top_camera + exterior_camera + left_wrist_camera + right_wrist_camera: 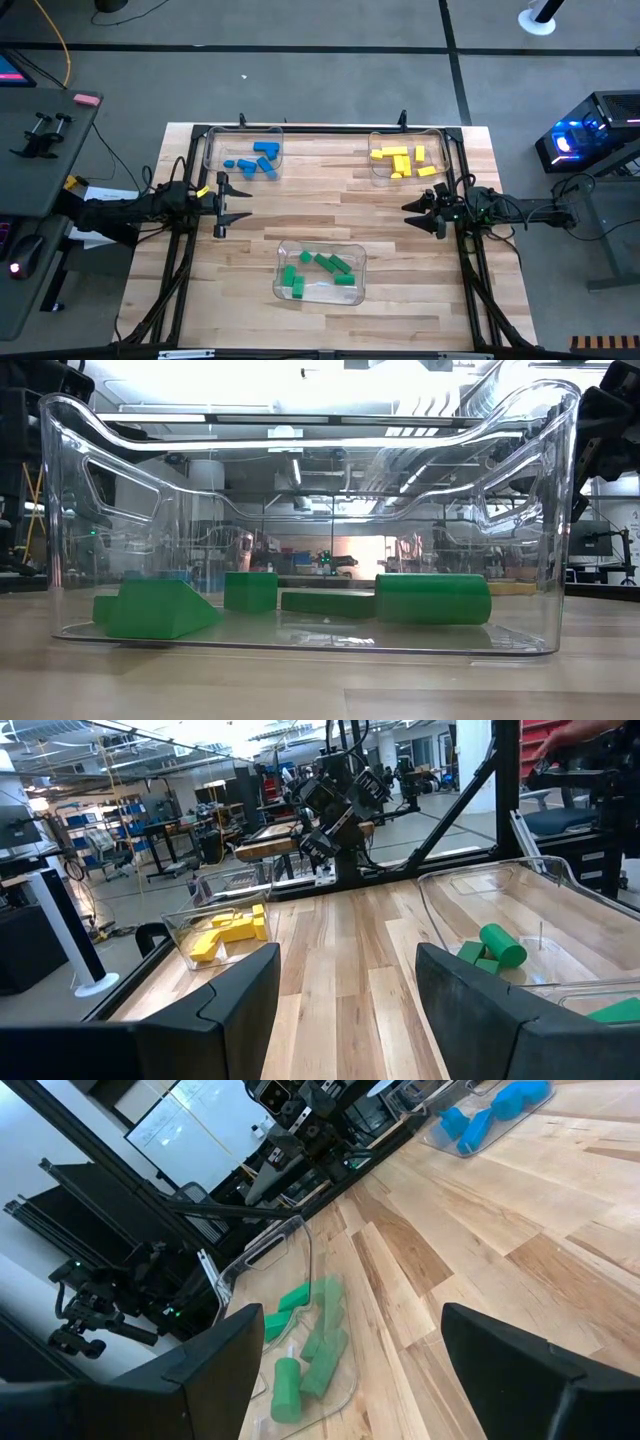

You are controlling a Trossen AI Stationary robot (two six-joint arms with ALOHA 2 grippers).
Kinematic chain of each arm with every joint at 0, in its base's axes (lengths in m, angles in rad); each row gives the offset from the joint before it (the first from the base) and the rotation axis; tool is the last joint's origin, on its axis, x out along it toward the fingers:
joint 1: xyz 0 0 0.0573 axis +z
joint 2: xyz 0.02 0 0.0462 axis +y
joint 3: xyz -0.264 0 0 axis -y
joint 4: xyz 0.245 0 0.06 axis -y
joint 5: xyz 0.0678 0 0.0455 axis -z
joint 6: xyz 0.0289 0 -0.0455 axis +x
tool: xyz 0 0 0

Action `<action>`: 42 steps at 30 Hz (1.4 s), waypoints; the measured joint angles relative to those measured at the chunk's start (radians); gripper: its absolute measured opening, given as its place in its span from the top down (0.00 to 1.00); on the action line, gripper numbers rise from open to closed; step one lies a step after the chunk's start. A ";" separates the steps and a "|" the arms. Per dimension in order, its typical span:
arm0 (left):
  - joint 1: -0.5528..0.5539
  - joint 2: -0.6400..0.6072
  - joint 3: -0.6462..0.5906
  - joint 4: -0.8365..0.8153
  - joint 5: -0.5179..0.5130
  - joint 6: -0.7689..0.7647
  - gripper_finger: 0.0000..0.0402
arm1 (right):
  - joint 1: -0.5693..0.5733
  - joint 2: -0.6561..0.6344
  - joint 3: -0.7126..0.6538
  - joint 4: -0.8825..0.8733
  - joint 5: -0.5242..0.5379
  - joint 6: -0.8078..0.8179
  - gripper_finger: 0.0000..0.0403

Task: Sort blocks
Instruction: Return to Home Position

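2 arms, each at its own table edge, mid-depth. Left gripper on the left side, right gripper on the right. Both have fingers spread wide with nothing between them.

3 clear trays, and every block in view sits inside 1:
- far-left tray: blue blocks, roughly 5-6
- far-right tray: yellow blocks, roughly 5-6
- near-centre tray: green blocks, roughly 5-6

Blocks overlap, so I can't pin exact counts.
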 joint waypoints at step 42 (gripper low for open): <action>0.000 0.000 0.000 0.000 0.000 0.000 0.45 | 0.015 -0.009 -0.068 0.211 -0.011 -0.759 0.25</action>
